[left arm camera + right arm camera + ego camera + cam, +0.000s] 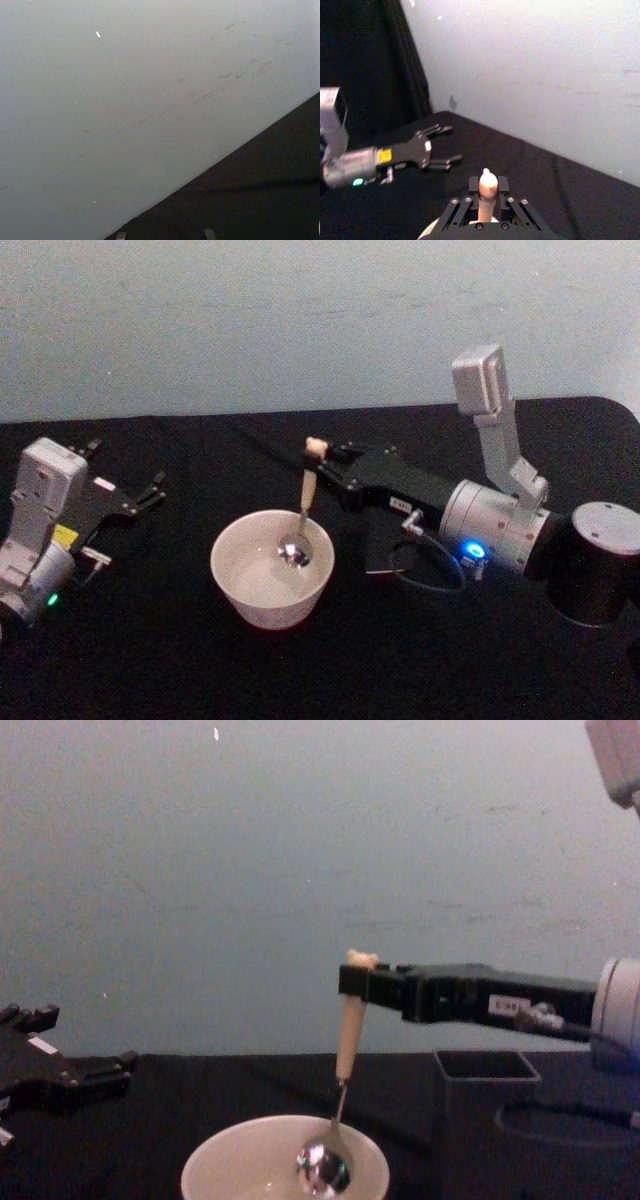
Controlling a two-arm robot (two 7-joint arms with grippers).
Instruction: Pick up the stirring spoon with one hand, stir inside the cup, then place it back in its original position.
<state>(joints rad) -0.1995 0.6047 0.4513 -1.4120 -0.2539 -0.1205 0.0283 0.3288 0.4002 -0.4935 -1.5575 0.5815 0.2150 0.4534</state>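
Cup (272, 570): centre of table (150, 660), with spoon (303, 508) near upright, its bowl down inside the cup. The handle top is held by the right gripper (318, 456), which reaches in from the right. Holder (487, 1066): right of cup, beneath that arm. Left gripper (150, 495): far left, well apart from cup.

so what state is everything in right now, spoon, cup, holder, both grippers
stirring spoon: held upright by its top end, metal bowl down inside the cup
cup: upright, spoon's bowl in it
holder: upright, open top, spoon not in it
right gripper: shut on the stirring spoon, above the cup
left gripper: open, empty, idle to the cup's left
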